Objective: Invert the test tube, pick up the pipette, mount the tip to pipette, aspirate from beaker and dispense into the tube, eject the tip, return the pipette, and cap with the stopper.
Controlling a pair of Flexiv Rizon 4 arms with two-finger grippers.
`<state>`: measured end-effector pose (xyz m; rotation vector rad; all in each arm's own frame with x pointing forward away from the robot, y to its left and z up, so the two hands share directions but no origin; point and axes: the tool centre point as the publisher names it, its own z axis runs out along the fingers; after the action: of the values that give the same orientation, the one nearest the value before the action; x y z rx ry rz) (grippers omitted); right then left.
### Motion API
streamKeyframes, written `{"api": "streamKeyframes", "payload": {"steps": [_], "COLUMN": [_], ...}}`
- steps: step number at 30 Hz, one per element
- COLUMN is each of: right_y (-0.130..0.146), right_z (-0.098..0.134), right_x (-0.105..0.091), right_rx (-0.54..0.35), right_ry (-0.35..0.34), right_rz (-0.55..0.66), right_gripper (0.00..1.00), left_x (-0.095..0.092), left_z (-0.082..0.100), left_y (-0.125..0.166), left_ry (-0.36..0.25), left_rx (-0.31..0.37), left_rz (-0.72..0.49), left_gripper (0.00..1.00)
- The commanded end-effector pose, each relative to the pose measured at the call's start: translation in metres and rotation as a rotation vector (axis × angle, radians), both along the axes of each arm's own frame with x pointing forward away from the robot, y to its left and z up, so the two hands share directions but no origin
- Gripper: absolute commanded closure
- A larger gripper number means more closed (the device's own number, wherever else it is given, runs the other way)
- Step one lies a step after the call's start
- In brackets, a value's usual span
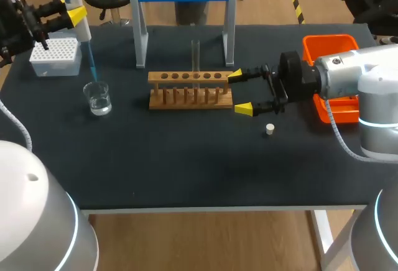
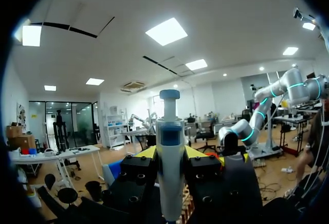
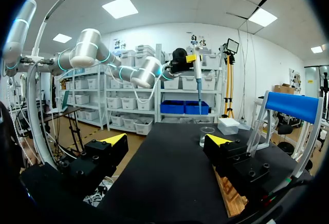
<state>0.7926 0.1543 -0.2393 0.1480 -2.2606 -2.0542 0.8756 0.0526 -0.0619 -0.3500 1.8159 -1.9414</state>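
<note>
The table (image 1: pixel 186 165) had a matt black top, dull and faintly textured, and the rack (image 1: pixel 190 97) on it was smooth honey-brown wood with hardly any shine. The beaker (image 1: pixel 98 97) and the test tube (image 1: pixel 195 53) looked like clear glass — small glints along their edges — while the pipette (image 1: pixel 81 25) was smooth white plastic with a translucent blue tip (image 1: pixel 92 66), the tip box (image 1: pixel 56 66) a duller white plastic and the bin (image 1: pixel 329 37) glossy orange plastic. The right arm (image 1: pixel 373 91) wore a satiny silver-grey shell, and the right gripper (image 1: pixel 239 92) was matt black, tipped in flat yellow plastic.
</note>
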Motion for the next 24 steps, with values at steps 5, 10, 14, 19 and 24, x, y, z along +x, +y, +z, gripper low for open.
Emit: {"api": "streamKeyframes", "payload": {"steps": [5, 10, 14, 19, 24], "right_y": [-0.001, -0.001, 0.006, 0.026, 0.049], "right_z": [0.001, 0.001, 0.001, 0.002, 0.005], "right_x": [-0.001, -0.001, -0.003, -0.006, -0.009], "right_rx": [-0.001, 0.002, -0.012, -0.057, -0.102], "right_ry": [0.0, 0.002, 0.042, 0.047, 0.023], "right_rz": [0.0, -0.004, -0.033, -0.052, -0.085], "right_gripper": [0.0, 0.0, 0.0, 0.0, 0.0], "left_x": [0.0, 0.0, 0.0, 0.0, 0.0], "left_z": [0.0, 0.0, 0.0, 0.0, 0.0], "left_y": [0.0, 0.0, 0.0, 0.0, 0.0], "left_ry": [-0.001, -0.001, -0.001, -0.001, -0.001], "left_rx": [-0.001, -0.001, -0.001, -0.001, -0.001], "left_rz": [0.001, 0.001, 0.001, 0.001, 0.001], "left_gripper": [1.0, 1.0, 1.0, 1.0, 1.0]}}
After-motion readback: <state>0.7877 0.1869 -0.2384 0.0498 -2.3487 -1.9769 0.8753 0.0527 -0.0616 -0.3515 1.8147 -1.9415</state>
